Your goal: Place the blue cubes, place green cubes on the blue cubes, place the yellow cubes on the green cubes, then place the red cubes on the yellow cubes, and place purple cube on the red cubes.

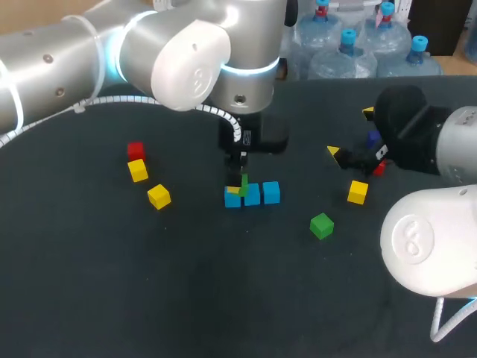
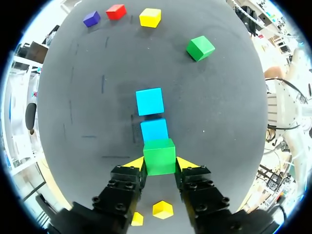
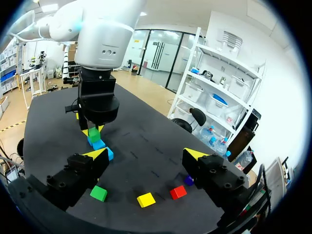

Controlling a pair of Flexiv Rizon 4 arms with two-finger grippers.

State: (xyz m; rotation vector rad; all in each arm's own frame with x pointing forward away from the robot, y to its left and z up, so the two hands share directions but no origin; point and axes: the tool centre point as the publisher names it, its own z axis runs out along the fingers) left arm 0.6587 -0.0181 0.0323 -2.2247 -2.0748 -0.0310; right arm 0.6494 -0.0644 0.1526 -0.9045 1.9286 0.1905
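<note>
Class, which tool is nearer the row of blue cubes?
Left. The left tool is directly over the blue cubes, gripping a green cube; the right tool hangs open well off to the side of them.

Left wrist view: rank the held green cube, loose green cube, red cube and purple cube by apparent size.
1. held green cube, nearest the camera
2. loose green cube
3. red cube and purple cube, too alike to rank

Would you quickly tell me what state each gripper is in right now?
Left gripper: shut on the green cube.
Right gripper: open, holding nothing.
</note>
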